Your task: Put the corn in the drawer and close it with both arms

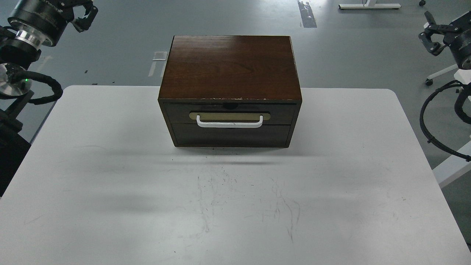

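Note:
The dark brown cabinet point(230, 66) stands at the back middle of the white table point(110, 184). Its drawer point(283, 112), with a white bar handle point(230, 125) on a beige plate, sits pushed in, flush with the cabinet front. The corn is out of view. My left gripper point(84, 16) is raised at the top left, off the table and far from the cabinet; its fingers are partly cut off by the frame edge. My right gripper point(429, 31) is raised at the top right, beyond the table's edge, with its fingers apart and nothing in it.
A plain dark panel point(230, 135) lies below the drawer. Black cables point(427, 121) hang by the table's right edge. A grey floor surrounds the table, with a white stand base point(369, 6) far behind.

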